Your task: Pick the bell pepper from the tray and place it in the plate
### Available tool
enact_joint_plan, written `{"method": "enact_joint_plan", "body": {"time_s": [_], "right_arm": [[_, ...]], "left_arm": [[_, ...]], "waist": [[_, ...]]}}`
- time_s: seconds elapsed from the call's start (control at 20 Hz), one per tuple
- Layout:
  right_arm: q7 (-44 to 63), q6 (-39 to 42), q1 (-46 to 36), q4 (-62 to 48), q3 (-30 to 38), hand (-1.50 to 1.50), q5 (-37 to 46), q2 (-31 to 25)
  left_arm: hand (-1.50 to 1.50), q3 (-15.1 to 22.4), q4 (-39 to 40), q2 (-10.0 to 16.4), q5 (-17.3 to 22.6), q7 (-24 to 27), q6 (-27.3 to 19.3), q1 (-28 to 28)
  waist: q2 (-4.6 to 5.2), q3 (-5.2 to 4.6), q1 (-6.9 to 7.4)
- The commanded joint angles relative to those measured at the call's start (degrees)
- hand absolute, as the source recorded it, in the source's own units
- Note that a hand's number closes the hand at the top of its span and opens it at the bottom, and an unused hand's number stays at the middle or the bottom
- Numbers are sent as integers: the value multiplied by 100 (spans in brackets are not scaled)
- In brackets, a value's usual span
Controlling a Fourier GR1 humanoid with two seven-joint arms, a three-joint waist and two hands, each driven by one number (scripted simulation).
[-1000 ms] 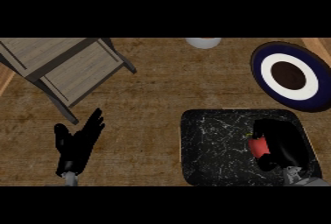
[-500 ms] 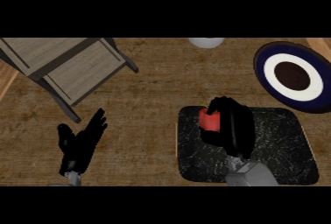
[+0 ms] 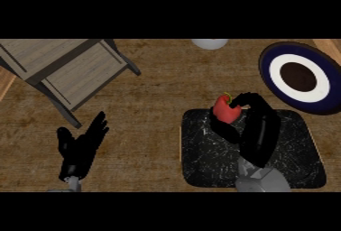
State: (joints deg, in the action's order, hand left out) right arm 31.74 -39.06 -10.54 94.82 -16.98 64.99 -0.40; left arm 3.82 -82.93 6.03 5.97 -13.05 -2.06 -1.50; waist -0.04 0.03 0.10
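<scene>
Lower left, the left hand rests, fingers spread. Right of centre, over the tray's far edge, the right hand curls round the bell pepper. It is probably light, stiff and slick-skinned, best gripped across its body. The plate sits upper right.

No readable text or labels.

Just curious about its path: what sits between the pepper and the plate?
In the head view, only fingers of the right robot hand, then bare wooden counter.
</scene>
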Motion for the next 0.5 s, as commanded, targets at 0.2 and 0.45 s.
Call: {"method": "enact_joint_plan", "body": {"time_s": [0.2,0.45], "right_arm": [[-925,-920,-399,-137,1178,150,-2183,-624],[-2439,-1458,-559,-1566,1942,150,-3494,-1266]], "left_arm": [[0,3,-143,-49,-98,-18,-104,-4],[0,-14,170,-48,-108,105,25,99]], "waist": [[12,6,24],[32,7,46]]}}
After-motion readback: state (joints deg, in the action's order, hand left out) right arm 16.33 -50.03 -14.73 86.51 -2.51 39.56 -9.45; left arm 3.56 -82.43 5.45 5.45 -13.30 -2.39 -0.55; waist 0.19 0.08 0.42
